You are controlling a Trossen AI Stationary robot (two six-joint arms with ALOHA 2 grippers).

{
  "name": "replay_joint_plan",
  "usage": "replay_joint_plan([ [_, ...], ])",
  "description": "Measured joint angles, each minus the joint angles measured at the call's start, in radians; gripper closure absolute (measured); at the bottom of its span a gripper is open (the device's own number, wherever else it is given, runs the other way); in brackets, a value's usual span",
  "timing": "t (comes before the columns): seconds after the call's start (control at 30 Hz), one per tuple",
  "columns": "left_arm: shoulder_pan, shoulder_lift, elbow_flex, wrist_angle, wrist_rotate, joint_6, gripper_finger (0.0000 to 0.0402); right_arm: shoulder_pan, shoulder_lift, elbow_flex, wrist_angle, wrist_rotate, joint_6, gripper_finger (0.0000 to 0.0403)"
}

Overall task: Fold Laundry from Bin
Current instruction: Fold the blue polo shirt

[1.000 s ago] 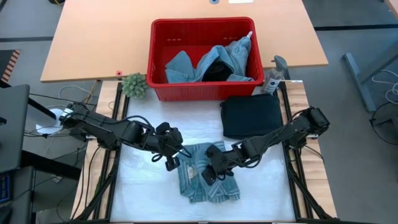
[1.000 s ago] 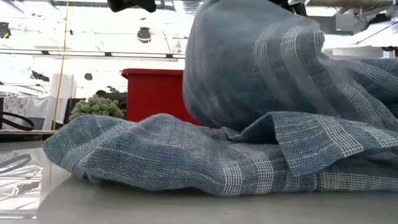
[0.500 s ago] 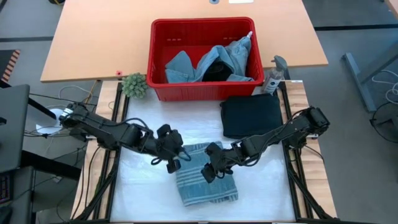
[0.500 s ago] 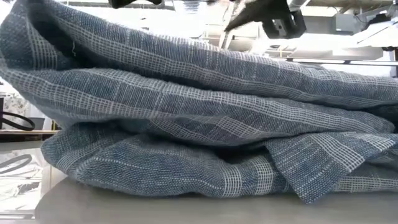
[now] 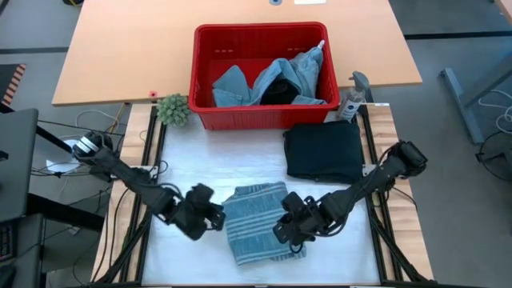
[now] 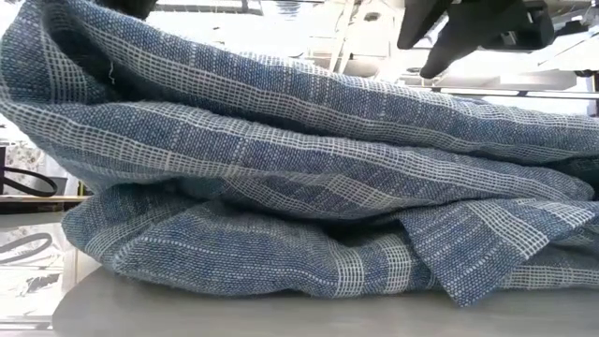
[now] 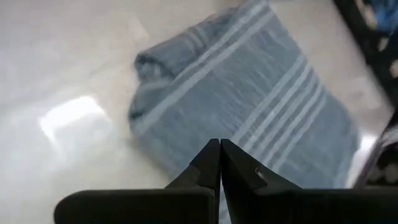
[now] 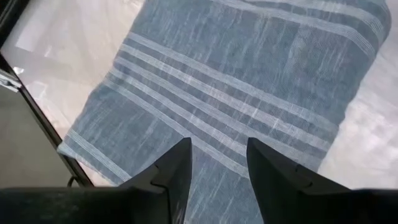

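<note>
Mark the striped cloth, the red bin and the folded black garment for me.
striped cloth [image 5: 258,222], high view, middle of its folded top.
red bin [image 5: 260,30], high view, far rim.
folded black garment [image 5: 323,150], high view, centre of its top face.

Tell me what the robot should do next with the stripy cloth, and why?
Probably lift both arms clear. The striped cloth already lies folded on the white table, and neither gripper holds it: the left gripper sits shut at its left edge, the right gripper open over its right side. More laundry waits in the red bin.
</note>
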Motion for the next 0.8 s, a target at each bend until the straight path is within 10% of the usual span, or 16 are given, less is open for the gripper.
replay_joint_plan([
  [0.23,-0.073,-0.056,-0.062,0.031,-0.044,-0.198,0.0365,-0.002,0.000,0.000,-0.012,-0.011,0.010,0.0199],
  [0.57,-0.027,-0.056,-0.149,0.122,0.109,-0.372,0.0192,0.000,0.000,0.000,-0.017,-0.015,0.010,0.0166],
  [0.8,0.024,-0.055,-0.305,0.407,0.162,-0.393,0.0145,-0.001,0.000,0.000,-0.017,-0.015,0.009,0.0168],
])
